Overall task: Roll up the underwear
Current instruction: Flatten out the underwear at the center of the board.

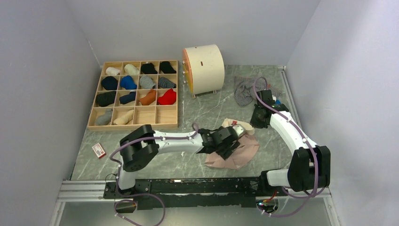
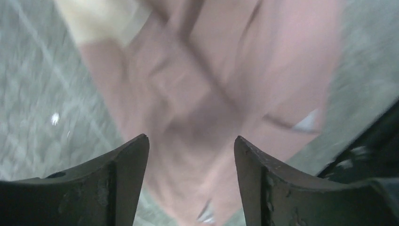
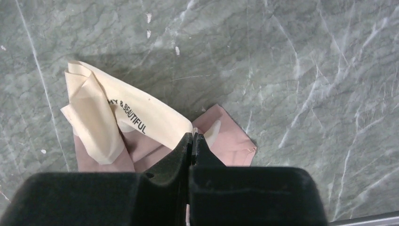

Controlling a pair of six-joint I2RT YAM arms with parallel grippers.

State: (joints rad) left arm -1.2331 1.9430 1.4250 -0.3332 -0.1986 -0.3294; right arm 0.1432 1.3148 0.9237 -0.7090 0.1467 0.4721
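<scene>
Item: pink underwear [image 1: 242, 151], lying crumpled near the middle of the bench [image 1: 197, 110], cream waistband [image 3: 141, 115] folded up; no roll is formed. The left gripper [image 2: 190, 141] is held over it, jaws parted, nothing grasped. The right gripper [image 3: 193, 137] is clenched at the waistband edge; a pinch of cloth cannot be confirmed. Grey striped underwear [image 1: 244, 90] is spread at the far right, unrolled. Both rolls are judged outstanding.

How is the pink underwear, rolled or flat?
Not rolled. The pink underwear lies crumpled, mostly spread out, its cream waistband bunched at one end.
</scene>
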